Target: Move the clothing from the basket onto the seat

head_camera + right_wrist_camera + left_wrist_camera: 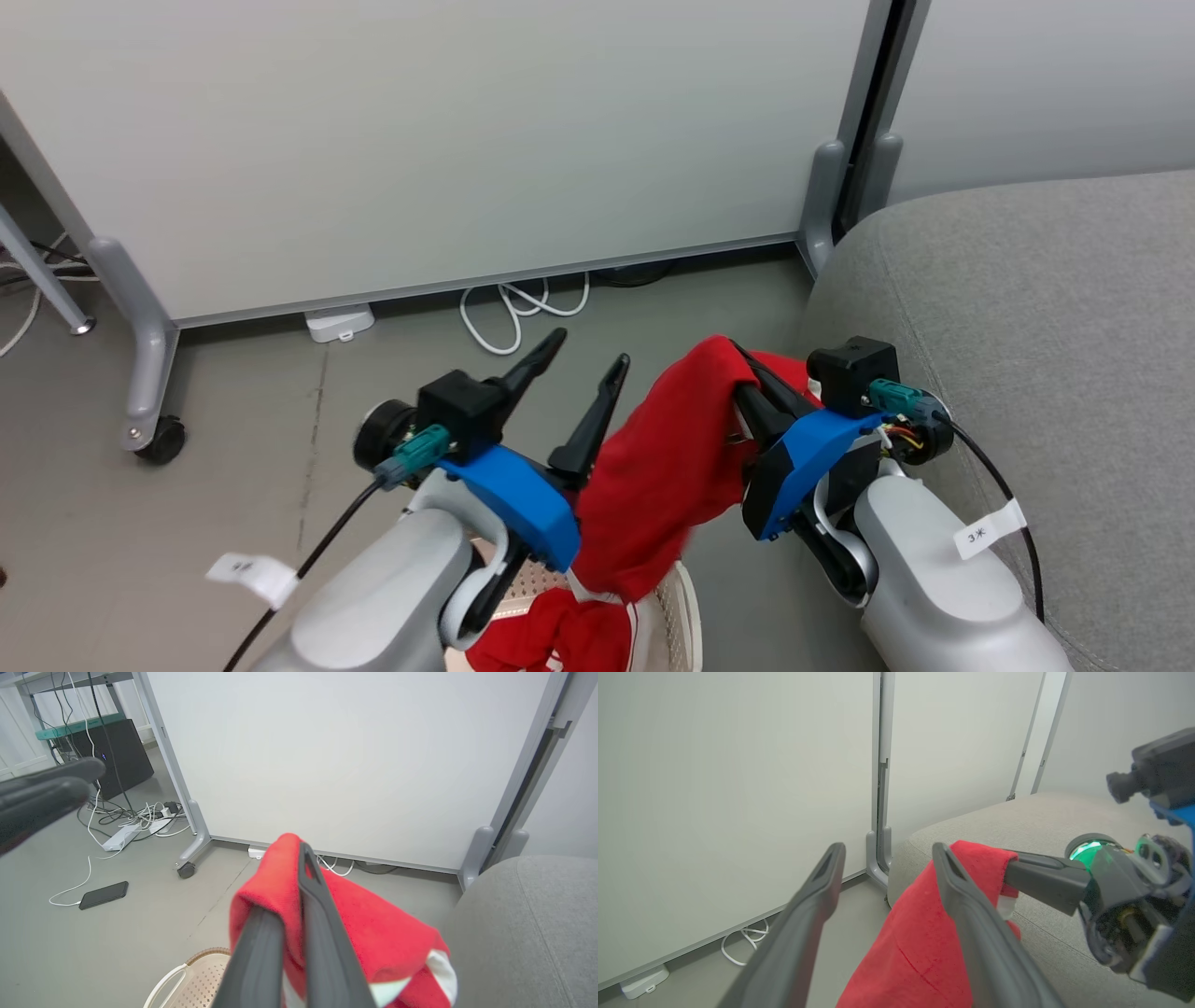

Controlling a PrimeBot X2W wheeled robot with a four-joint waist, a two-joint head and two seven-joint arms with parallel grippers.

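My right gripper (742,369) is shut on the red clothing (653,476), which drapes over its fingertips and hangs down toward the basket (689,597) at the bottom edge. More red fabric with white stripes (560,644) lies in the basket. My left gripper (590,348) stands open just left of the hanging cloth, nothing between its fingers. The grey seat (1027,299) is right beside my right arm. The left wrist view shows the open left gripper (887,856), the clothing (915,952) behind its right finger, and the seat (1041,821). The right wrist view shows the clothing (373,924) and the basket (187,975).
White partition panels (467,140) on grey wheeled feet (149,411) stand behind. White cables (513,313) and a white adapter (339,323) lie at their base. A black phone (103,894), a power strip (122,836) and a black box (112,756) are further left on the grey floor.
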